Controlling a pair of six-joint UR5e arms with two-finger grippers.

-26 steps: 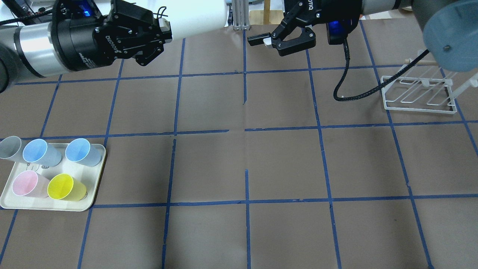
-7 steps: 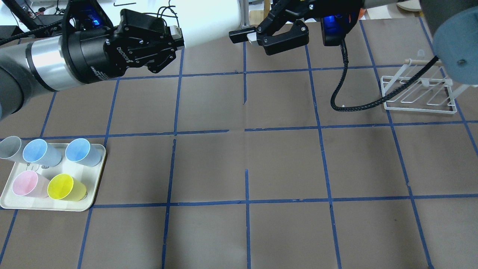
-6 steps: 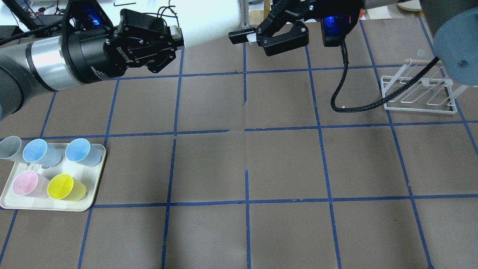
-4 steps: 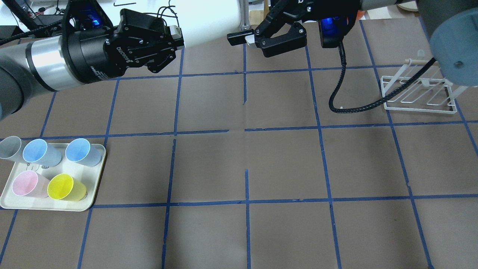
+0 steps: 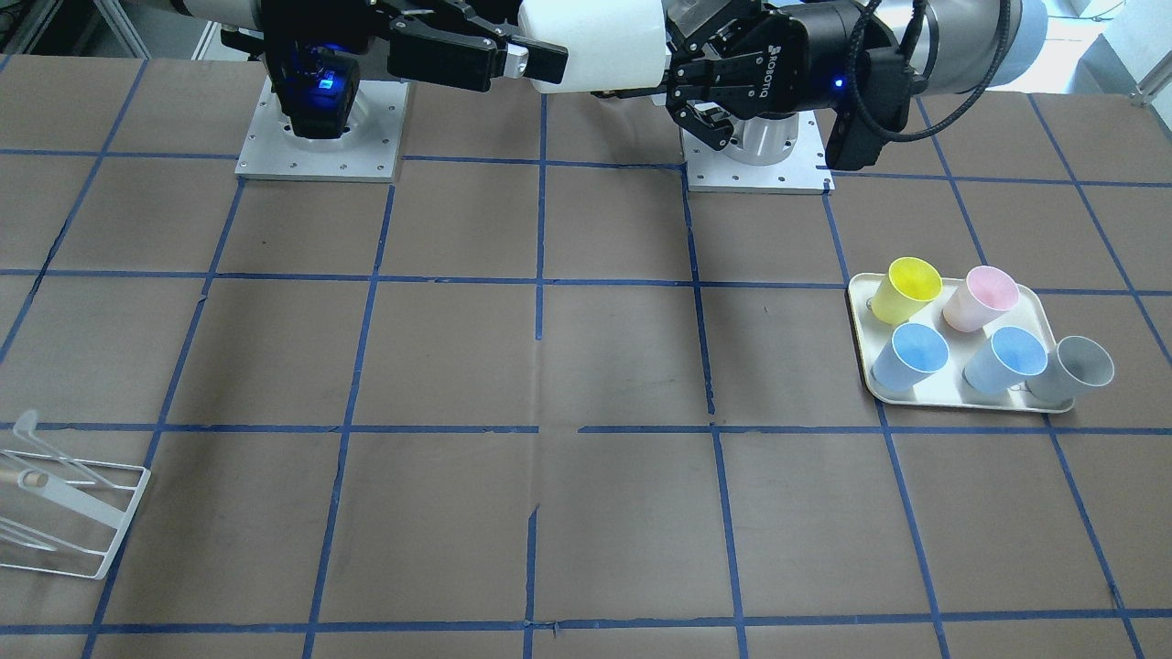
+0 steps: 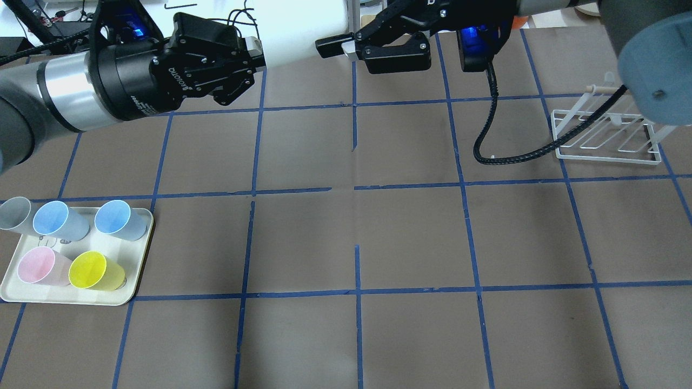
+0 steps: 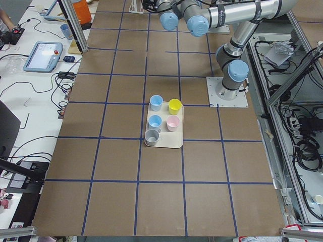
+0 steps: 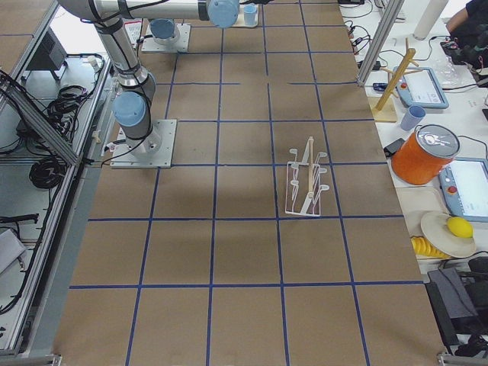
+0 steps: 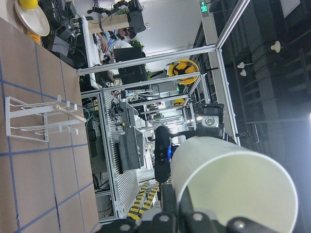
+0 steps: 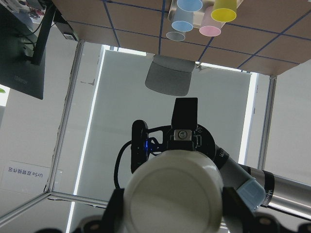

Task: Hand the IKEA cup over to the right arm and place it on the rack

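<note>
Looking overhead, you see left hand [image 6: 247,69] pinching IKEA cup [image 6: 303,27] sideways, high over worktop [image 6: 378,232], well apart from rack [image 6: 605,158]; right hand [image 6: 345,52] spread, straddling cup's closed end, contact hard to tell.

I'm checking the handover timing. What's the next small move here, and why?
Probably shut the right end effector on the IKEA cup. The left end effector grips the cup and holds it horizontally above the table. In the right wrist view the cup's base already sits between the right end effector's open jaws. The left should likely let go only after that grip is made.
</note>
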